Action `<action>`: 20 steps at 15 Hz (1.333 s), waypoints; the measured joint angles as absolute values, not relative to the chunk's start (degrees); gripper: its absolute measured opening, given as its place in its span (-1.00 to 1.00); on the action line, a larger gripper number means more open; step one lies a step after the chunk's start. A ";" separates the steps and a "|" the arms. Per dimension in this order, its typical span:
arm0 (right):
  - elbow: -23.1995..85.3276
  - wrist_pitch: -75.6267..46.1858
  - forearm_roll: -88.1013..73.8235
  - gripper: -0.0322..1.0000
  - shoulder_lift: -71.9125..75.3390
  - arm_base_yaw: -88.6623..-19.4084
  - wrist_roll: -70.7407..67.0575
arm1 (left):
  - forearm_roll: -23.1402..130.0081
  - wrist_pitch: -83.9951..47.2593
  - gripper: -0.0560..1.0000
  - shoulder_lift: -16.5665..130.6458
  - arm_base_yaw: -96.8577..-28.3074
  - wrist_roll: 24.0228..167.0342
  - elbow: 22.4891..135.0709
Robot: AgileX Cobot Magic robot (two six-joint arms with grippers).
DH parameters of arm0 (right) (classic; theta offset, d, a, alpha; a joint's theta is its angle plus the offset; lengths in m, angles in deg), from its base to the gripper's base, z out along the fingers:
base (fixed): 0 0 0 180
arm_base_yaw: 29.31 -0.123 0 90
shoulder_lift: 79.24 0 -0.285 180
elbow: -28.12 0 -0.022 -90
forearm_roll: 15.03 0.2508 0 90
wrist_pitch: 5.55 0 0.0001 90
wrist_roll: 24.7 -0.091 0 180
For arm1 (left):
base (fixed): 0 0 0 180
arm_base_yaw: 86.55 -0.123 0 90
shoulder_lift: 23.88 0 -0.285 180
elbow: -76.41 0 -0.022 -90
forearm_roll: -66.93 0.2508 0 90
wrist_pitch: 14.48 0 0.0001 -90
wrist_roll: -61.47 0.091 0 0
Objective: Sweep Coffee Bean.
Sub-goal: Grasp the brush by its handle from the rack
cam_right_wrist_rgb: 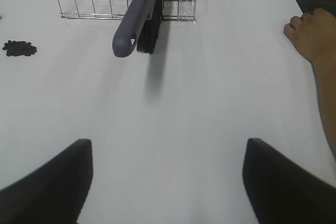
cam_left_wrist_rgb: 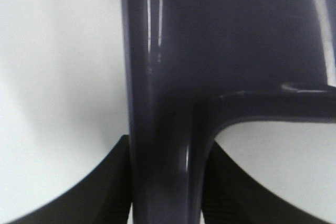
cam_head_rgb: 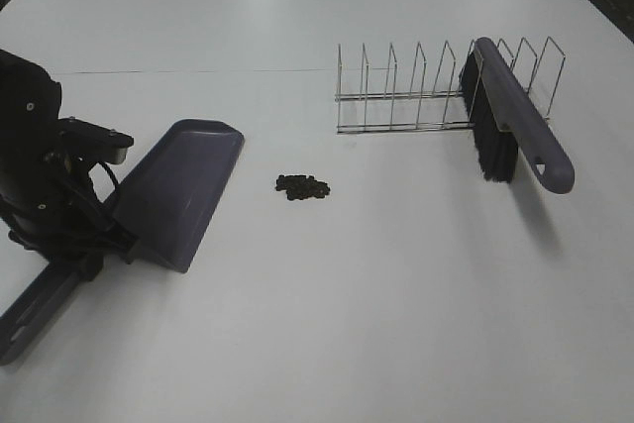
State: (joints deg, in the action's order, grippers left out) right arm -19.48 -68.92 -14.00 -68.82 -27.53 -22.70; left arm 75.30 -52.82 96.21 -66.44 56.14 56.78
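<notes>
White table [cam_head_rgb: 396, 324]: purple dustpan [cam_head_rgb: 183, 190], coffee bean [cam_head_rgb: 302, 186] pile, wire rack [cam_head_rgb: 416, 96] holding brush [cam_head_rgb: 515, 121].

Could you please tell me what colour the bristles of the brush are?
The bristles are black; the exterior high view shows them best.

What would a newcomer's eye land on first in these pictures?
Probably the purple dustpan at the left of the table, its handle clamped in the left end effector, blade facing a small dark pile of coffee beans mid-table. Next, the purple brush leaning in the wire rack at the far right. The right wrist view also shows a bare human hand at the table's edge, beyond the open right end effector.
</notes>
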 joint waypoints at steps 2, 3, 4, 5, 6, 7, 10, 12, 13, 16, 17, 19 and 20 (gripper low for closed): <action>-15.46 -68.92 -14.00 0.38 -62.34 -27.53 -22.70 | 76.04 -52.76 -0.27 95.98 -66.44 61.47 56.78; -12.89 -68.92 -14.00 0.38 -58.45 -27.53 -22.70 | 76.04 -52.76 -0.27 95.98 -66.44 62.44 56.83; -9.51 -69.27 -14.00 0.38 -53.63 -27.53 -22.70 | 76.21 -52.76 -0.27 95.98 -66.44 63.02 57.12; -5.90 -70.18 -14.00 0.38 -48.48 -27.53 -22.70 | 76.27 -52.87 -0.27 95.98 -66.44 63.19 57.29; -2.63 -71.62 -14.00 0.38 -43.89 -27.53 -22.70 | 76.39 -52.93 -0.27 95.98 -66.44 63.19 57.75; 0.64 -73.22 -14.00 0.37 -39.31 -27.53 -22.70 | 76.44 -52.93 -0.27 95.98 -66.44 63.19 57.98; 8.43 -75.34 -13.77 0.37 -27.34 -27.53 -22.76 | 76.44 -52.99 -0.27 95.98 -66.44 63.19 58.09; 15.53 -75.40 -12.46 0.37 -14.16 -27.53 -22.76 | 76.44 -52.99 -0.27 95.98 -66.44 63.19 58.09; 16.56 -75.40 -12.00 0.37 -11.87 -27.53 -22.76 | 76.44 -52.99 -0.27 95.98 -66.44 63.19 58.09; 22.87 -75.45 -11.14 0.37 1.60 -27.53 -22.76 | 76.44 -52.99 -0.27 95.98 -66.44 63.19 58.09; 25.62 -75.51 -11.02 0.37 5.55 -27.53 -22.81 | 76.44 -52.99 -0.27 95.98 -66.44 63.19 58.09; 31.46 -75.51 -10.79 0.37 13.69 -27.53 -24.25 | 76.44 -52.99 -0.27 95.98 -66.44 63.19 58.09; 34.96 -75.51 -10.79 0.37 18.16 -27.53 -25.05 | 76.44 -52.99 -0.27 95.98 -66.44 63.19 58.09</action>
State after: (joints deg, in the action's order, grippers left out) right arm 34.96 -75.51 -10.79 18.16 -27.53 -25.05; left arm 76.44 -52.99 95.98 -66.44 63.19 58.09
